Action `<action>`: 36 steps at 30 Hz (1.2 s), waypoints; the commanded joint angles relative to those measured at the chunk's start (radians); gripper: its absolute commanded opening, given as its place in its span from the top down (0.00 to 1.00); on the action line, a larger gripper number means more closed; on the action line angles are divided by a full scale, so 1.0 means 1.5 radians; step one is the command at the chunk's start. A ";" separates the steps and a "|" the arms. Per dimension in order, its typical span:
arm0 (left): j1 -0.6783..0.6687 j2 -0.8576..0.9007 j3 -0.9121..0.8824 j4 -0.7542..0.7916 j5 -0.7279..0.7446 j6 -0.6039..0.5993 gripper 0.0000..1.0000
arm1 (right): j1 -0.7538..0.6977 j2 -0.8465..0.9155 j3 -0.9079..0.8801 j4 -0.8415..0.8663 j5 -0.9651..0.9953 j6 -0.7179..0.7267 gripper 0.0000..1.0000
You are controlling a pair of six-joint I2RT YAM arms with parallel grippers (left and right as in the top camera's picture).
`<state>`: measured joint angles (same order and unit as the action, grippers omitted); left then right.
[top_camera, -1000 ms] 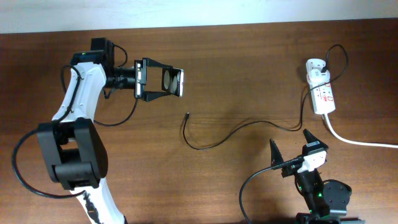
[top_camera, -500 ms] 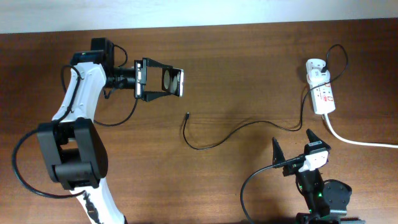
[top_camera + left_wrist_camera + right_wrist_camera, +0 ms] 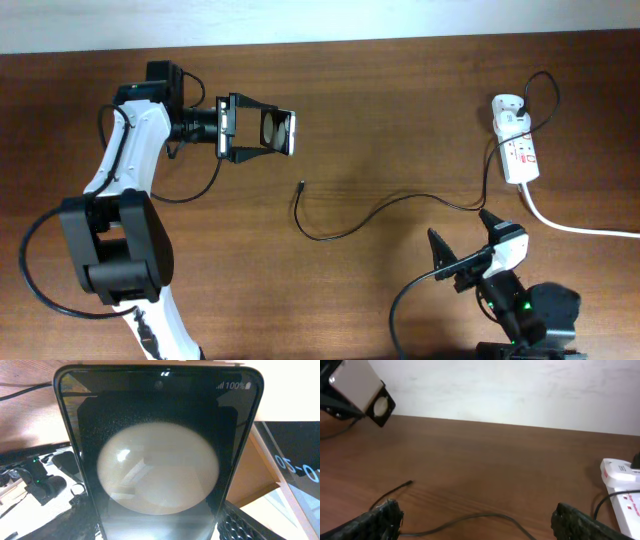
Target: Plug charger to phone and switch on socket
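black charger (image 3: pixel 302 186) thin, loose; your right gripper (image 3: pixel 457 224), spread wide, may miss tip. left gripper (image 3: pixel 268 130) pinches phone (image 3: pixel 284 131); might slip.

Overhead light: even and moderately bright; only faint, soft shadows are cast on the dark brown wooden surface (image 3: pixel 400 90).
Left wrist display: a large pale round shape is displayed on the glossy black rectangular phone (image 3: pixel 157 420); the background is blurred.
Right wrist focus: the black ridged fingers (image 3: pixel 372 522) of the right gripper (image 3: pixel 476 527) are blurred at the bottom edge.
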<state>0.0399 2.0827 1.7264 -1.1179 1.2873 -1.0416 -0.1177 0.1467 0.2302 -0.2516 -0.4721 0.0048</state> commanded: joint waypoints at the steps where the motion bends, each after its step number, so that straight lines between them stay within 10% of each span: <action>1: 0.001 0.002 0.019 -0.001 0.034 -0.008 1.00 | 0.004 0.059 0.053 0.000 -0.015 0.009 0.01; 36: -0.080 0.002 0.019 -0.001 -0.024 -0.009 1.00 | 0.004 0.693 0.830 -0.583 -0.115 -0.023 0.01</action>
<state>-0.0803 2.0827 1.7264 -1.1179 1.2213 -1.0420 -0.1177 1.1576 1.4170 -1.1156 -0.6350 -0.0269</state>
